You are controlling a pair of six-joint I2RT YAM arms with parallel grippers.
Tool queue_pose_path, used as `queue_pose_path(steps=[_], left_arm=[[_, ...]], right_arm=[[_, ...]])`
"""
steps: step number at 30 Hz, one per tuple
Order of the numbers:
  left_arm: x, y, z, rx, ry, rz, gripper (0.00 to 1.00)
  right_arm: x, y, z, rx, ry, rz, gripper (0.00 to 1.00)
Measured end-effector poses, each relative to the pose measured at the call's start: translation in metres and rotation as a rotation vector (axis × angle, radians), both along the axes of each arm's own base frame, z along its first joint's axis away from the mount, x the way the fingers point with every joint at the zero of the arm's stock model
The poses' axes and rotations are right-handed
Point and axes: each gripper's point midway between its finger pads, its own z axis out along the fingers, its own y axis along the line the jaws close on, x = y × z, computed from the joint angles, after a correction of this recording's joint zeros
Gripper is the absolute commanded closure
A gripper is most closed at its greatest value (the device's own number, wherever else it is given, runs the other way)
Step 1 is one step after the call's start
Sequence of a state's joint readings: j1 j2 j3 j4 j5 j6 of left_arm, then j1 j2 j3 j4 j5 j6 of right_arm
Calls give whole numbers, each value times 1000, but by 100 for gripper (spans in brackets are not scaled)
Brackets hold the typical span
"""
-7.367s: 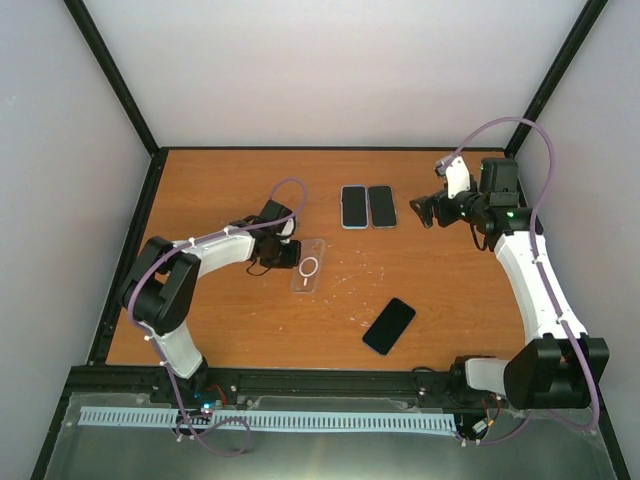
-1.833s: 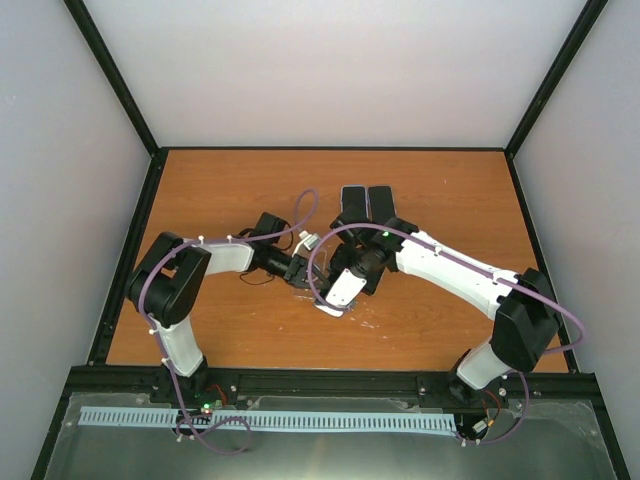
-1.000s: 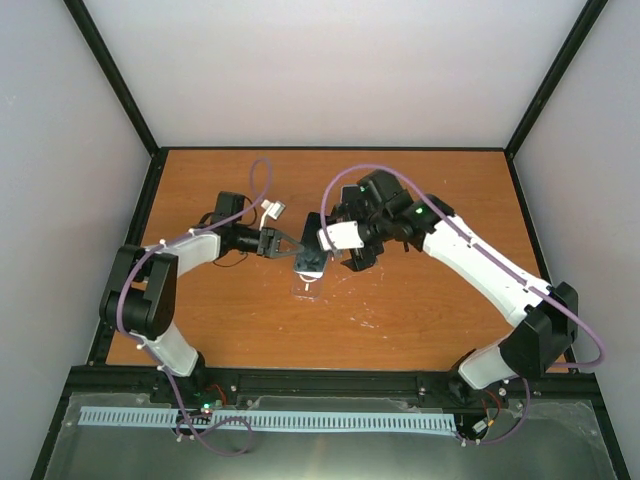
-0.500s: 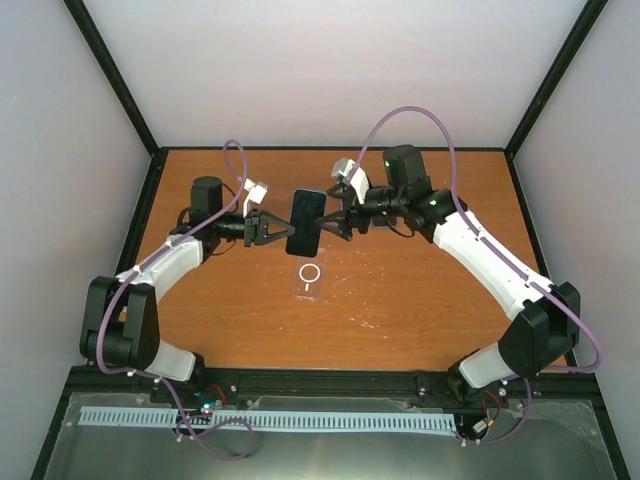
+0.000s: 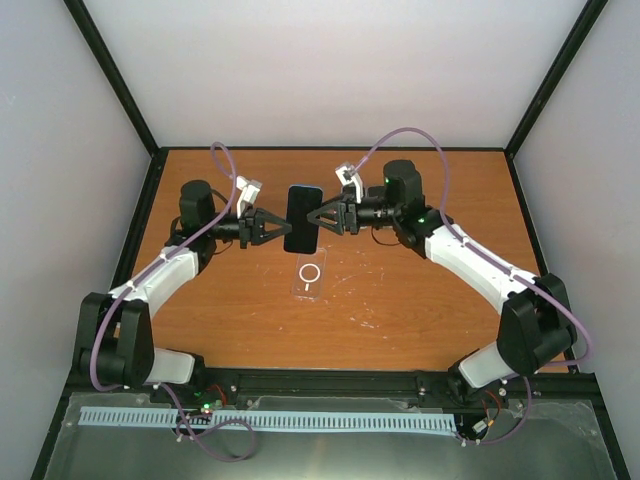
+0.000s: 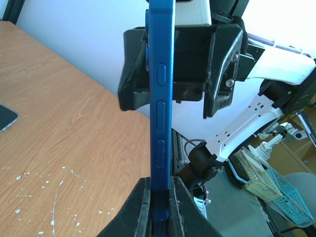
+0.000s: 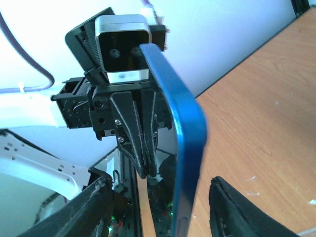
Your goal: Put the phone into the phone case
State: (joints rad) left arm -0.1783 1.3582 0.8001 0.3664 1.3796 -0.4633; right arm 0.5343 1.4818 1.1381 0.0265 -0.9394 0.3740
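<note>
Jaws: left gripper [image 5: 279, 228] clamps phone [image 5: 303, 217]; case [image 5: 310, 273] lies apart.

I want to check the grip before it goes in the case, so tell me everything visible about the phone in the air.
The phone is a slim slab with a blue frame and dark face, three buttons along one edge. Held off the table, it faces the top camera. The left gripper pinches one long edge; the right gripper straddles the opposite edge, fingers spread, apparently not touching.
</note>
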Motion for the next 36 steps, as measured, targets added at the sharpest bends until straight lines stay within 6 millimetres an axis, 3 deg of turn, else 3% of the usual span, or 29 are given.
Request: queue_pose_path(steps=[6,9,11,16,21,23,27,32,36], left_arm=[[0,0,-1,-6,27,5,99],[0,0,0,-10,30,-1,92],[0,0,0,-10,31,-2,85],[7,-1,-8,13,50,1,38],[26,2,-13,47,43,4,22],[31,8,-22,64,67,26,14],[40,21,-45,116,120,97,7],[44,28,-84,215,191,156,5],[36,33,-124,287,276,167,5]], right_arm=[[-3,9,3,41,41,24,78],[-2,11,1,45,59,22,88],[-1,11,0,45,72,19,95],[-4,11,-1,50,87,35,97],[-2,6,-9,34,126,22,97],[0,2,-15,19,148,12,97],[3,-9,-34,-15,188,-14,97],[6,-31,-67,-75,258,-60,97],[9,-43,-81,-106,280,-81,97]])
